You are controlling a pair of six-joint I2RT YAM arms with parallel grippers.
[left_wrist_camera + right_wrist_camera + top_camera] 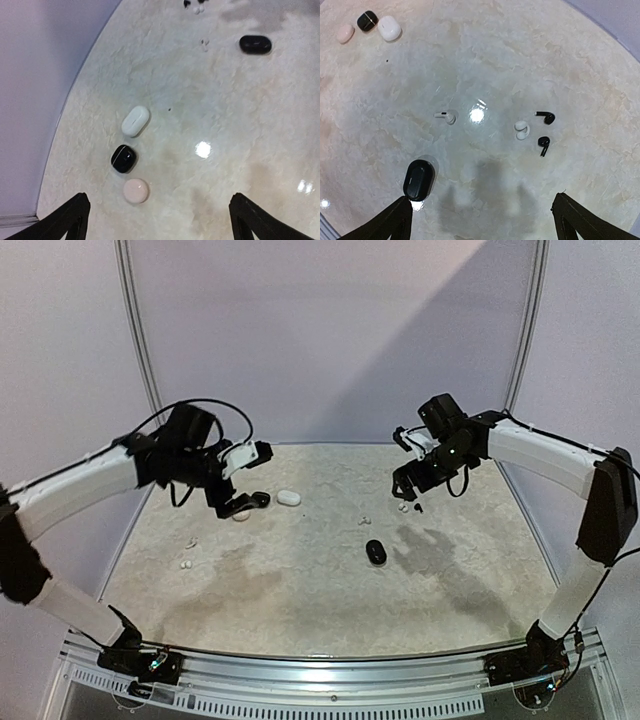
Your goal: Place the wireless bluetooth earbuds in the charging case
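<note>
A black oval charging case (418, 179) lies closed on the marble top, also seen mid-table (376, 551). Two black earbuds (546, 117) (543, 144) lie beside a white earbud pair (522, 129), and a lone white stemmed earbud (446, 116) sits further left. My right gripper (482, 220) hovers open and empty above them, with the black case by its left finger. My left gripper (160, 225) hangs open and empty over the far left, above a white case (135, 120), a small black case (124, 158) and a round pink case (136, 191).
Two more pairs of earbuds (187, 553), one pinkish and one white, lie near the table's left edge. The curved table rim and a lilac wall (30, 100) close in on the left. The arms' bases stand along the near rail (330, 680).
</note>
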